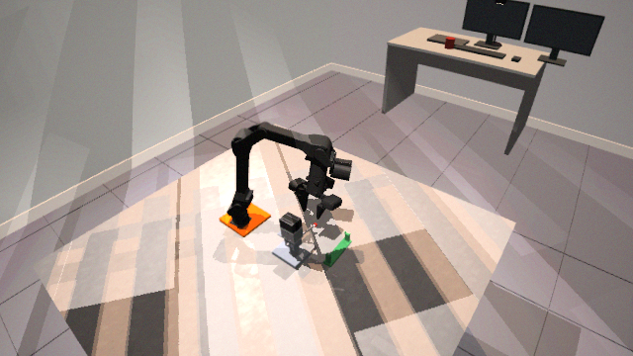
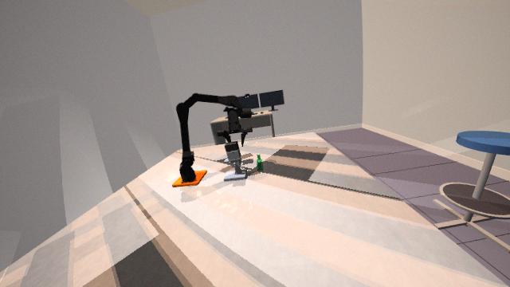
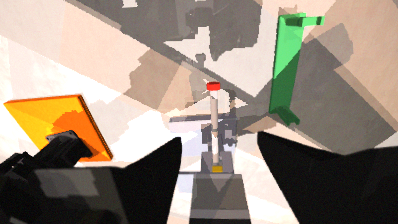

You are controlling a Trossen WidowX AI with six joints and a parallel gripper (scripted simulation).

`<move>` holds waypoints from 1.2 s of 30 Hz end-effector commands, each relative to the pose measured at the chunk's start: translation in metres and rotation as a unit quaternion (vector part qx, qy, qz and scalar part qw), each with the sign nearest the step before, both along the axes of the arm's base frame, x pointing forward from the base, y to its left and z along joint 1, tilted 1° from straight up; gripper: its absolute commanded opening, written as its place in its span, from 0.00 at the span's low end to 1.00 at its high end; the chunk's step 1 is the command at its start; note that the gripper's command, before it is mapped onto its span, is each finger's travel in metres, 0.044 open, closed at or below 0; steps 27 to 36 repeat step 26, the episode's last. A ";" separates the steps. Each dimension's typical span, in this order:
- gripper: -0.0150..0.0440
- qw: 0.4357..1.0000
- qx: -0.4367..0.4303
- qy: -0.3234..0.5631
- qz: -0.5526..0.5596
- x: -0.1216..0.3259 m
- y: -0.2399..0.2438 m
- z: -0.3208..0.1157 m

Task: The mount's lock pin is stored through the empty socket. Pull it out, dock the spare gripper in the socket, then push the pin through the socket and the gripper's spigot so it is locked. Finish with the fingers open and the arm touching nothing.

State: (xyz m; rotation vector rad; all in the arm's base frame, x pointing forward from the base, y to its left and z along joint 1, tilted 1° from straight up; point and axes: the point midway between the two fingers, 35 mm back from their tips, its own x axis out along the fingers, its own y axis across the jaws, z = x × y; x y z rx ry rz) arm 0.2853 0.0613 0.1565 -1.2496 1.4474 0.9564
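Black and angular, your arm's parallel-jaw gripper (image 1: 312,210) (image 2: 235,141) (image 3: 219,139) hangs above the work surface with its jaws standing well apart and nothing between them. Below it you have the pale grey mount (image 1: 285,254) (image 2: 235,176) (image 3: 192,131), its flat base on the table (image 1: 237,307) (image 2: 239,223) (image 3: 105,65). The blocky grey-and-black spare gripper (image 1: 291,228) (image 2: 233,151) (image 3: 219,139) stands upright on the mount. You can see the slender pale lock pin with its red head (image 1: 316,224) (image 3: 214,107) reaching out from the mount; how deep it sits in the socket you cannot tell. Near the mount is the green bracket with raised ends (image 1: 338,251) (image 2: 260,163) (image 3: 286,70). Your arm stands on the flat orange base plate (image 1: 264,216) (image 2: 202,174) (image 3: 30,117), on the mount's other side.
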 end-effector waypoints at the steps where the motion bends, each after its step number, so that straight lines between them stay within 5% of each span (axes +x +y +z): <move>1: 0.90 1.000 0.000 0.001 0.001 0.000 -0.001 -0.001; 4: 1.00 1.000 0.000 0.001 0.001 0.000 -0.001 -0.001; 36: 1.00 1.000 0.000 0.001 0.001 0.000 -0.001 -0.001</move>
